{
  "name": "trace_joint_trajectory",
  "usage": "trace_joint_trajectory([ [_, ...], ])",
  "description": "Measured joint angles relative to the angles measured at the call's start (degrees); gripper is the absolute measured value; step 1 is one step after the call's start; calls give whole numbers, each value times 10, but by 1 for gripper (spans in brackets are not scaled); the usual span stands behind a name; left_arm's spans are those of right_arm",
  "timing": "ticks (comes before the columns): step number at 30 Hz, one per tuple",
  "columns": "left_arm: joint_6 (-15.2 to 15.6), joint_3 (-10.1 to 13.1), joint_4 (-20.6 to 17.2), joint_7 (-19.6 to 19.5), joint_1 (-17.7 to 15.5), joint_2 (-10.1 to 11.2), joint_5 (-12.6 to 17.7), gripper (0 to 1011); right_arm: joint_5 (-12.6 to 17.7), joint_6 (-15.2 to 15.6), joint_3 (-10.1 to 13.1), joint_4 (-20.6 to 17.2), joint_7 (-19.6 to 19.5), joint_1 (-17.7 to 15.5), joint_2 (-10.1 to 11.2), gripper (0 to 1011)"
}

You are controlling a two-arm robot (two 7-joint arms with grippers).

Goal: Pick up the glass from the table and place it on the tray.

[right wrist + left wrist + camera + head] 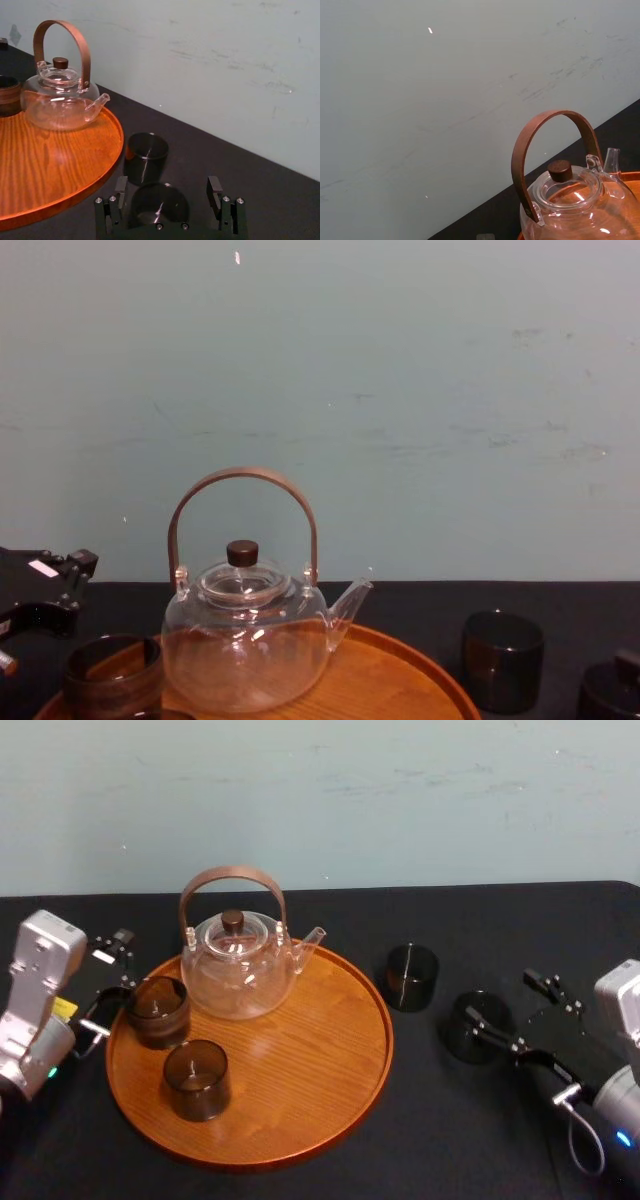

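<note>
My right gripper [167, 186] is released, its fingers spread to either side of a dark glass [159, 204] standing on the black bench [450, 1140] right of the wooden tray [300, 1100]. My left gripper [108, 985], shut and empty, sits at the tray's left edge.

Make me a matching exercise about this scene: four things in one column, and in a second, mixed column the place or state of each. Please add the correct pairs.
1 teapot
2 left end effector
3 right end effector
4 glass nearest the spout

A standing on the table, right of the tray
B open, by the second table glass
C on the tray, at its back
D at the tray's left rim, beside a tray glass

Pairs: 1-C, 2-D, 3-B, 4-A
</note>
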Motion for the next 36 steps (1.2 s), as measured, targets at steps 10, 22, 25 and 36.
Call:
trace_joint_trajectory([
  [10, 0, 0, 0, 0, 0, 0, 0, 0, 5, 6, 13, -11, 6, -29, -7, 1002],
  [22, 0, 0, 0, 0, 0, 0, 0, 0, 10, 8, 27, 14, 23, -36, -29, 1002],
  [25, 0, 0, 0, 0, 0, 0, 0, 0, 13, 8, 29, 23, 30, -34, -34, 1002],
  [36, 0, 0, 0, 0, 0, 0, 0, 0, 19, 3, 31, 74, 62, -12, -63, 1002],
])
